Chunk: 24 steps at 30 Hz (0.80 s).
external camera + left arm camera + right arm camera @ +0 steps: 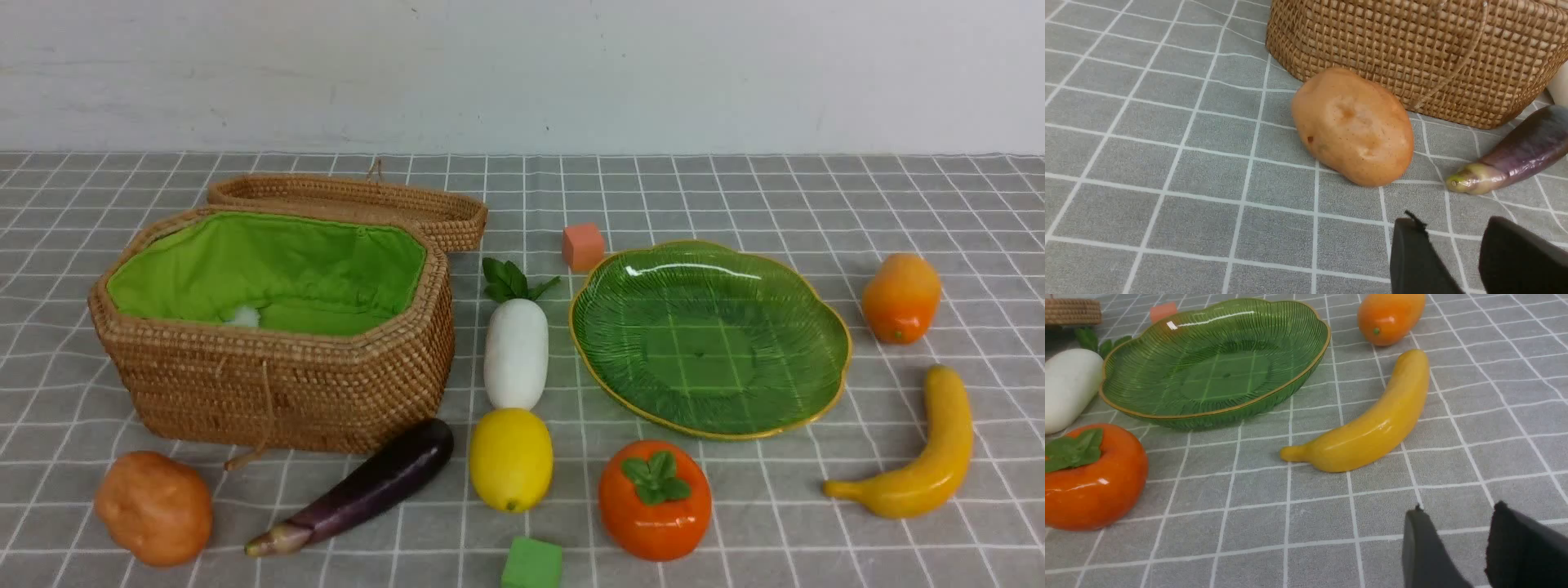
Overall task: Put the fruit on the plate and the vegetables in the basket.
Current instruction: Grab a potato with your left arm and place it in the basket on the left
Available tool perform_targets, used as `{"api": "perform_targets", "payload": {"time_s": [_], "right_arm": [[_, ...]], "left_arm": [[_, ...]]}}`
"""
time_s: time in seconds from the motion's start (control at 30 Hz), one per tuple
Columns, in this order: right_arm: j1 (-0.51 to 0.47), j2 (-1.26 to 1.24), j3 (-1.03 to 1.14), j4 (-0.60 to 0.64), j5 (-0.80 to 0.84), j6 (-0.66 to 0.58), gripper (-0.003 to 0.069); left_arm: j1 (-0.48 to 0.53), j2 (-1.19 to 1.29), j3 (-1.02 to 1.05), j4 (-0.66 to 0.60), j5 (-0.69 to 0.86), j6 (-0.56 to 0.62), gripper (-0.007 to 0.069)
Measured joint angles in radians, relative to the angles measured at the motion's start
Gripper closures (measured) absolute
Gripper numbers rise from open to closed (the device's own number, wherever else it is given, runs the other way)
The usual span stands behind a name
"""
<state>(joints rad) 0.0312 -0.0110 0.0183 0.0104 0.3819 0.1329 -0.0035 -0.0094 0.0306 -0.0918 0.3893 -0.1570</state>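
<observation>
The wicker basket (277, 384) stands open at the left, its green lining showing. The green plate (710, 339) lies empty at the right. On the cloth lie the potato (153, 508), eggplant (363, 488), radish (516, 351), lemon (511, 459), persimmon (654, 500), banana (922, 457) and mango (901, 297). My left gripper (1453, 222) hangs open and empty, short of the potato (1353, 126) and the eggplant (1515, 157). My right gripper (1457, 510) is open and empty, short of the banana (1367, 424). Neither arm shows in the front view.
An orange cube (583, 247) sits behind the plate and a green cube (531, 563) at the front edge. The basket's lid (351, 200) lies back behind it. A white wall closes the far side of the checked grey cloth.
</observation>
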Motion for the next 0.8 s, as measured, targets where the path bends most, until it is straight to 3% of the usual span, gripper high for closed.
{"api": "perform_targets", "payload": {"time_s": [0.57,0.7,0.8], "right_arm": [[0.0,0.0,0.0,0.0,0.0,0.0,0.0418],[0.0,0.0,0.0,0.0,0.0,0.0,0.0418],[0.0,0.0,0.0,0.0,0.0,0.0,0.0418]], "left_arm": [[0.0,0.0,0.0,0.0,-0.011,0.0,0.0386],[0.0,0.0,0.0,-0.068,-0.113,-0.032,0.0386],[0.0,0.0,0.0,-0.212,-0.211,-0.121,0.0386]]}}
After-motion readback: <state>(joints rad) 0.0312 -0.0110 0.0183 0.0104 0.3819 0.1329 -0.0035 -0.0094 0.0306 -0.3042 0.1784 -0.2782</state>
